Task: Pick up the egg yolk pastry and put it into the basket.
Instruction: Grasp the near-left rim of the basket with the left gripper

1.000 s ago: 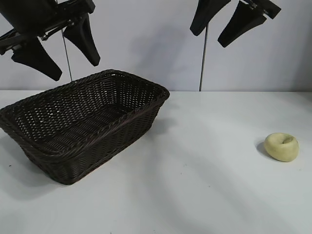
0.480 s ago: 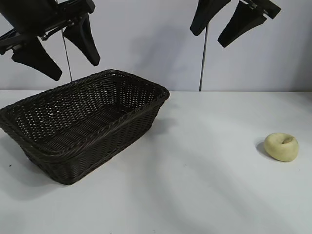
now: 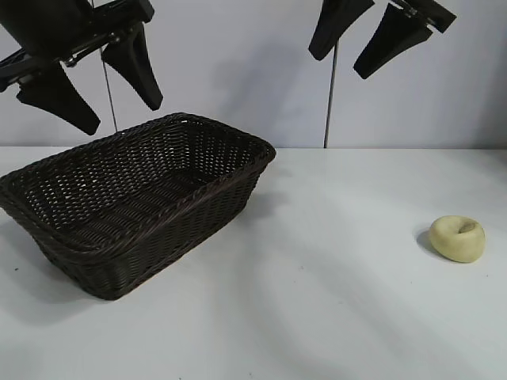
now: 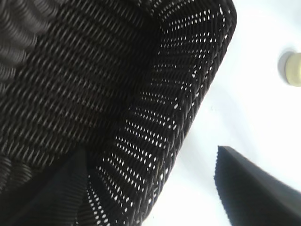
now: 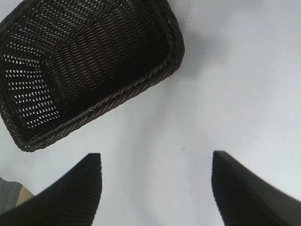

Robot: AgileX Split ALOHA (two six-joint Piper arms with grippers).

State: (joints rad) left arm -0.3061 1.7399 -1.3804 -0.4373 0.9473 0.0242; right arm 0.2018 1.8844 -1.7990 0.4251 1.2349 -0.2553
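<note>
The egg yolk pastry [image 3: 457, 238], small, round and pale yellow with a brownish dimple, lies alone on the white table at the right; the left wrist view catches its edge [image 4: 294, 68]. The dark-brown woven basket [image 3: 79, 245] stands at the left with nothing inside it, and shows in both wrist views [image 4: 207, 84] [image 5: 174, 56]. My left gripper [image 3: 123, 107] hangs open high above the basket [image 4: 150, 162]. My right gripper [image 3: 339, 67] hangs open high over the table's middle, up and left of the pastry, with only bare table between its fingers [image 5: 156, 160].
A pale wall rises behind the white table [image 3: 317, 301]. Two thin vertical rods [image 3: 329, 95] stand at the back, one behind the basket, one near the middle.
</note>
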